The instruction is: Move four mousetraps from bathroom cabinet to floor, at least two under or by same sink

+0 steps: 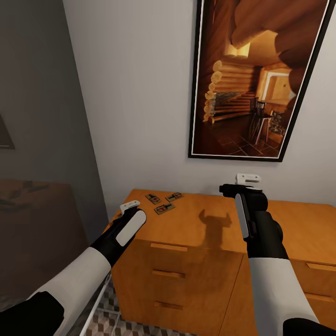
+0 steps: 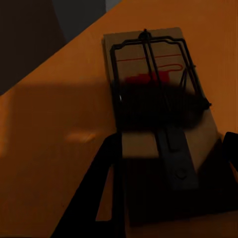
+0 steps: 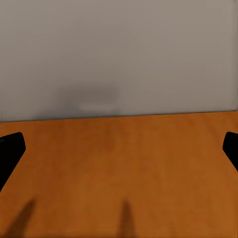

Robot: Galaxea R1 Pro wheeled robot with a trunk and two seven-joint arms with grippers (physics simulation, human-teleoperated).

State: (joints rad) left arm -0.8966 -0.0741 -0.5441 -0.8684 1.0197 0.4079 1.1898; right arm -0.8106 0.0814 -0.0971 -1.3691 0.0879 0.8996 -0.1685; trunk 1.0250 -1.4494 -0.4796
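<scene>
Three mousetraps (image 1: pixel 152 198) (image 1: pixel 174 196) (image 1: pixel 164 208) lie close together on the top of the orange-brown cabinet (image 1: pixel 196 233), near its back left corner. My left gripper (image 1: pixel 130 205) hovers low over the cabinet's left end. In the left wrist view a fourth mousetrap (image 2: pixel 158 99) lies flat on the wood. My left gripper (image 2: pixel 168 173) is open with dark fingers (image 2: pixel 230 148) on either side of the trap's near end. My right gripper (image 1: pixel 247 179) is open above the middle of the cabinet top (image 3: pixel 124 158), facing the wall and holding nothing.
A large framed picture (image 1: pixel 252 79) hangs on the white wall behind the cabinet. A dark grey wall (image 1: pixel 42 116) stands to the left. A patch of cube-patterned floor (image 1: pixel 116 324) shows at the cabinet's foot. Drawer handles (image 1: pixel 169 247) face me.
</scene>
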